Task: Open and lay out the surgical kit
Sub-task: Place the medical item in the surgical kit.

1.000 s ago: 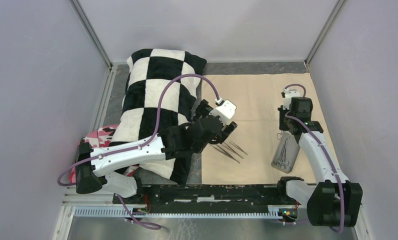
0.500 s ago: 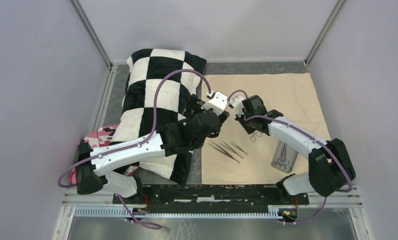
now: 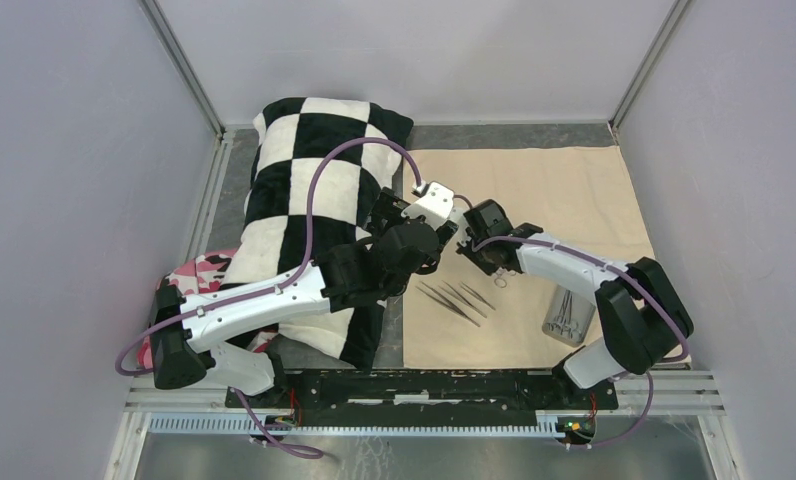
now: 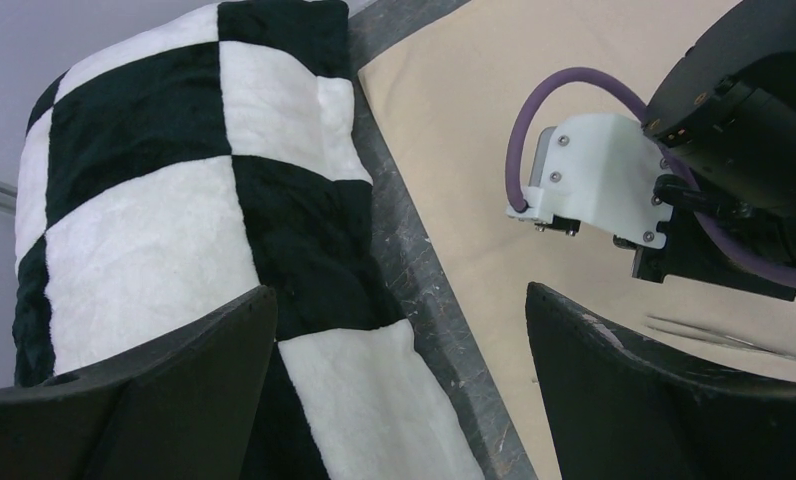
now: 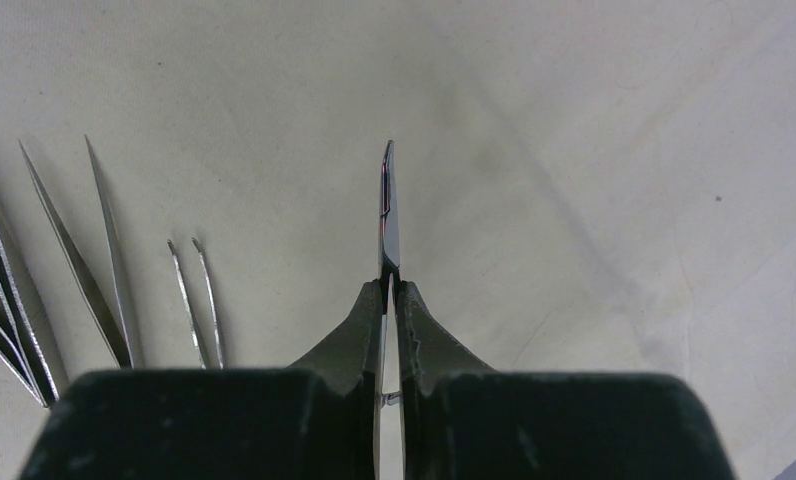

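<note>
The beige cloth wrap (image 3: 544,190) lies spread flat on the table. My right gripper (image 3: 486,256) is shut on the scissor-handled forceps (image 5: 388,205). Their steel tip sticks out past the fingertips just above the cloth (image 5: 594,150), and the ring handles (image 3: 502,277) trail behind. Several thin tweezers (image 3: 459,300) lie side by side on the cloth, left of the forceps tip in the right wrist view (image 5: 104,270). The grey metal tray (image 3: 566,312) holds more instruments at the cloth's right front. My left gripper (image 4: 399,295) is open and empty over the pillow's edge, close to my right wrist (image 4: 604,180).
The black-and-white checkered pillow (image 3: 304,190) lies left of the cloth, also in the left wrist view (image 4: 174,200). The pink camouflage cloth (image 3: 199,272) sticks out under it. Grey walls close in on three sides. The two arms nearly touch at the centre.
My right arm has swung left from beside the tray to the cloth's middle, carrying the forceps. My left gripper has drawn back slightly towards the pillow.
</note>
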You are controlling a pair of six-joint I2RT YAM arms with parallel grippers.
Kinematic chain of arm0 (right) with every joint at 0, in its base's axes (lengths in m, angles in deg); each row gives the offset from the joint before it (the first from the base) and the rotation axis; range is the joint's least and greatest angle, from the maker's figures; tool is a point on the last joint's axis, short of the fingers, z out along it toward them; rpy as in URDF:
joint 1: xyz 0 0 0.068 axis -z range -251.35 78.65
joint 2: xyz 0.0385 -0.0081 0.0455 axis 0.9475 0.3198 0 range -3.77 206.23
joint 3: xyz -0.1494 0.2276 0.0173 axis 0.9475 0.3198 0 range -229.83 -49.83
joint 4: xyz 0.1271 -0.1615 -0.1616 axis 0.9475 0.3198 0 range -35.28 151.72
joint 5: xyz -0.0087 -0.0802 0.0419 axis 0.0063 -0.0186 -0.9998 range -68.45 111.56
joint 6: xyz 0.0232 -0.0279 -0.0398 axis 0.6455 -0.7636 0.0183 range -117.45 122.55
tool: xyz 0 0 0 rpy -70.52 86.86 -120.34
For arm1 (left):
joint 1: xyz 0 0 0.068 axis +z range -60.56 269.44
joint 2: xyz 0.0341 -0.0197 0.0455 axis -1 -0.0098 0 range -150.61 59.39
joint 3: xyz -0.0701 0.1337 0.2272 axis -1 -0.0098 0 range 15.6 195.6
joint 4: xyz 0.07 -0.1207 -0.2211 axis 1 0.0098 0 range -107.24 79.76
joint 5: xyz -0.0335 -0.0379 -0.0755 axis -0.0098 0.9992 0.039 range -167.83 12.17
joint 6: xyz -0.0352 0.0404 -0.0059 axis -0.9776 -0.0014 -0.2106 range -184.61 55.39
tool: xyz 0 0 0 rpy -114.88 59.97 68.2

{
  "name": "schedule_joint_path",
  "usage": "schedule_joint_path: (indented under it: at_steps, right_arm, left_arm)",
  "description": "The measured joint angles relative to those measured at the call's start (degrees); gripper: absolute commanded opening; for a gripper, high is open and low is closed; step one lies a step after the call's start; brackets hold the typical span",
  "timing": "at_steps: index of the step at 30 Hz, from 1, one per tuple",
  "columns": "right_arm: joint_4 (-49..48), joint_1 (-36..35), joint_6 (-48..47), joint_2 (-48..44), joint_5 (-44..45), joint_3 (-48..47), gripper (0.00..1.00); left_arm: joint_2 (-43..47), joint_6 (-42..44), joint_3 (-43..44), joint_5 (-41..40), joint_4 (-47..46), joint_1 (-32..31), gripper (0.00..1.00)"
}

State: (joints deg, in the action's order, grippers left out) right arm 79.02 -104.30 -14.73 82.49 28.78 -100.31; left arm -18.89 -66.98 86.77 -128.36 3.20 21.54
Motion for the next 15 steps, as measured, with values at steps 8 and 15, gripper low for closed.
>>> schedule_joint_path:
  at_steps: [8,15]
  right_arm:
    - [-0.8,-1.3,-0.2,1.9,0.0,1.2,0.00]
    - [-1.2,-1.4,0.0,1.9,0.0,3.9,0.00]
  left_arm:
    - [0.0,0.0,0.0,0.1,0.0,0.0,1.00]
    - [0.0,0.0,0.0,0.7,0.0,0.0,1.00]
